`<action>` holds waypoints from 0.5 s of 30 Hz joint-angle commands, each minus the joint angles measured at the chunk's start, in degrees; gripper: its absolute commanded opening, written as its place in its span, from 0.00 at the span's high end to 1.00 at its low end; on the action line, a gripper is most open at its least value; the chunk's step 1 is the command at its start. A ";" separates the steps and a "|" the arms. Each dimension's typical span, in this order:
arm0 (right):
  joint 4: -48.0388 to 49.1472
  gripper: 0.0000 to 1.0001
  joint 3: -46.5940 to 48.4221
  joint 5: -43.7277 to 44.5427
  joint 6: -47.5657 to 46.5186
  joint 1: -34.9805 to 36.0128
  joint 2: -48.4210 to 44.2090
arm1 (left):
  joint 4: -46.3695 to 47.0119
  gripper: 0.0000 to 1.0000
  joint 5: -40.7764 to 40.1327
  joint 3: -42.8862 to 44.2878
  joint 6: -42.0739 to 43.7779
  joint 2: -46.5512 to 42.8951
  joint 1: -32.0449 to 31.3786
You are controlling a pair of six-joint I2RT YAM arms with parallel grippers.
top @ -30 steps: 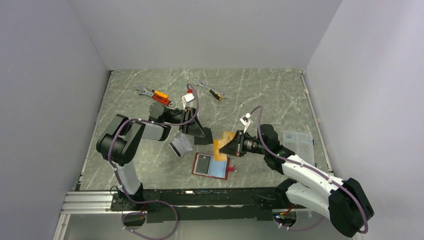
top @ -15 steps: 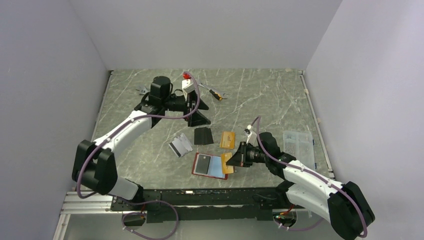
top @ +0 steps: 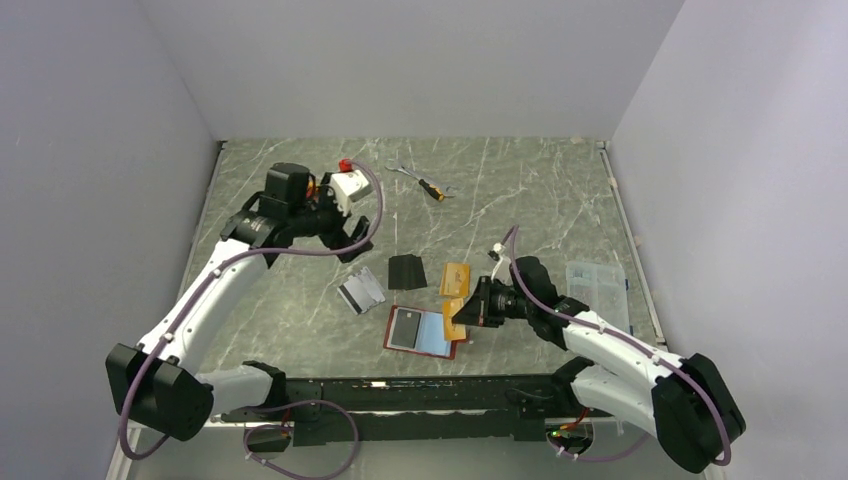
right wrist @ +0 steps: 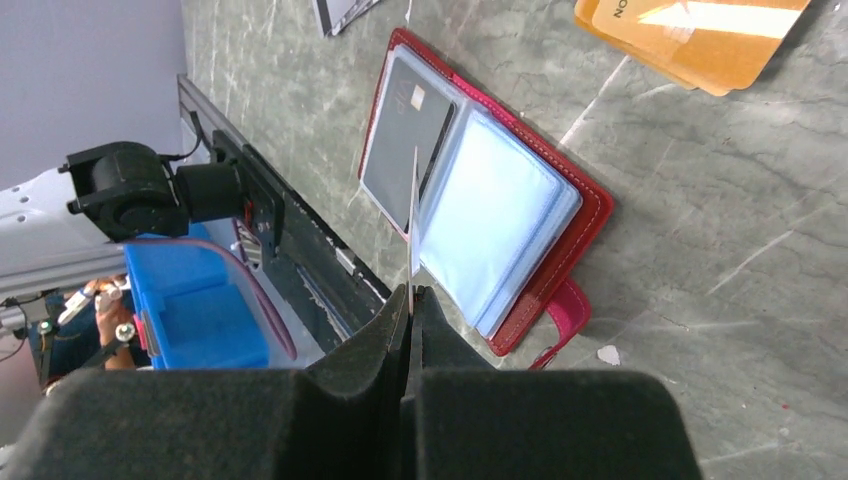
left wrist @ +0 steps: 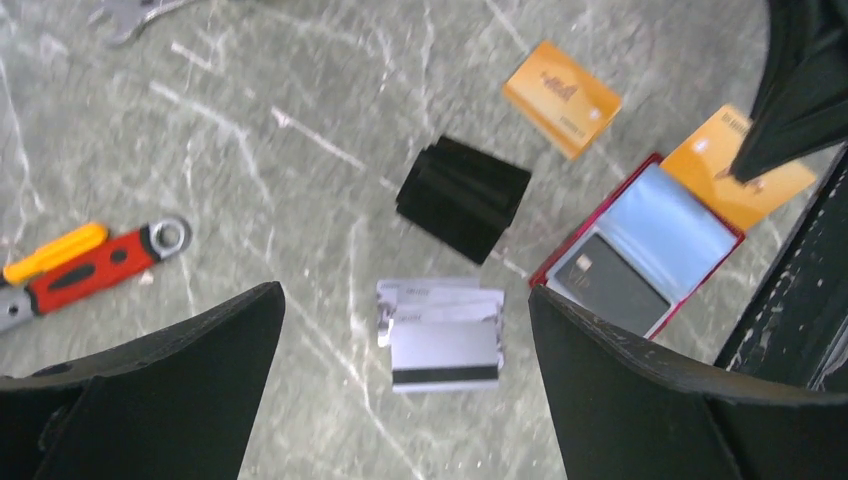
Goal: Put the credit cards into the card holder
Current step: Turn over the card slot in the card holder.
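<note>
One orange-gold card [right wrist: 413, 215] sits clamped edge-on in the right gripper [right wrist: 411, 300], above the open card holder [right wrist: 500, 215] at lower centre of the top view. Judged thin, stiff, slick — best pinched by a short edge. Left gripper [left wrist: 405, 292], upper left — jaws apart, empty.

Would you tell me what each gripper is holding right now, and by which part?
The right gripper pinches an orange card by one edge; the left gripper holds nothing.

Grey veined marble tabletop [top: 540, 190] between plain pale walls [top: 420, 60]
</note>
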 commanded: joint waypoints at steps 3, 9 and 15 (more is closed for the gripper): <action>-9.06 1.00 4.22 6.43 -0.30 0.71 -2.74 | -11.02 0.01 7.05 0.59 4.74 2.62 3.10; -9.68 1.00 1.55 12.08 3.90 6.79 -4.68 | -8.56 0.01 2.49 -9.76 16.60 2.45 -2.08; -9.17 1.00 0.11 15.46 7.07 12.66 -2.92 | -1.12 0.01 -6.04 -20.05 24.19 -1.79 -11.22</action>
